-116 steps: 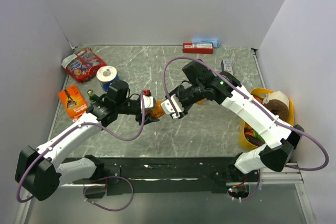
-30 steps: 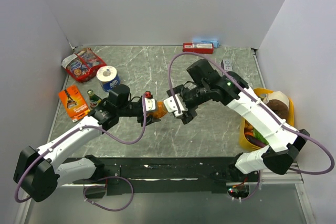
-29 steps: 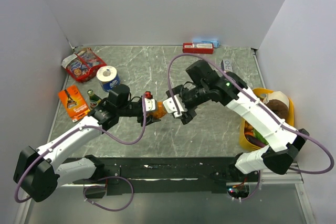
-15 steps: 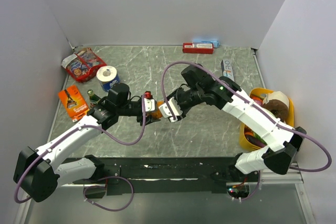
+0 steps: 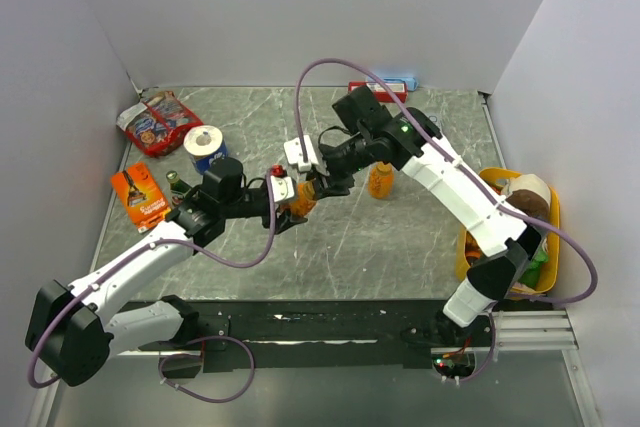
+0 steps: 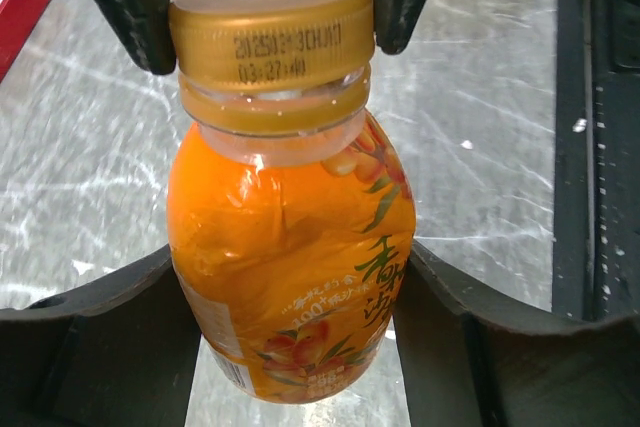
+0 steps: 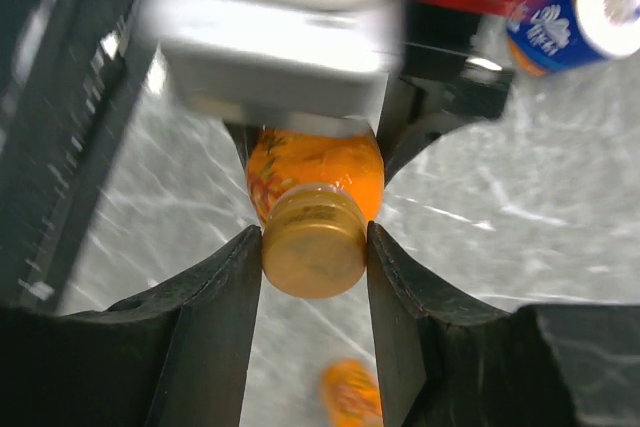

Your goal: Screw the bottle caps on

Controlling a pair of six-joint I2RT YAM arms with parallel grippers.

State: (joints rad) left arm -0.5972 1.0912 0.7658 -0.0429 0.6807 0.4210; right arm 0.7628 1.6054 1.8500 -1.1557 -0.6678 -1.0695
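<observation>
My left gripper [image 6: 290, 287] is shut on the body of a small orange bottle [image 6: 290, 247] and holds it above the table. A gold-orange cap [image 6: 270, 42] sits on the bottle's neck. My right gripper [image 7: 313, 247] is shut on this cap [image 7: 313, 240], one finger [image 6: 120, 2] pressed on each side. In the top view both grippers meet at the bottle [image 5: 300, 201] left of centre. A second orange bottle [image 5: 378, 181] stands on the table beside the right arm; whether it carries a cap is not clear.
At the back left are a toilet-paper roll [image 5: 205, 144], a dark green bottle [image 5: 177, 185], snack packets [image 5: 158, 122] and an orange packet [image 5: 140, 197]. A red box [image 5: 377, 92] lies by the back wall. A yellow basket [image 5: 478, 252] with items stands at the right edge.
The right gripper has closed on the cap and its wrist has turned, with the forearm swung toward the back. The left arm has kept the bottle where it was.
</observation>
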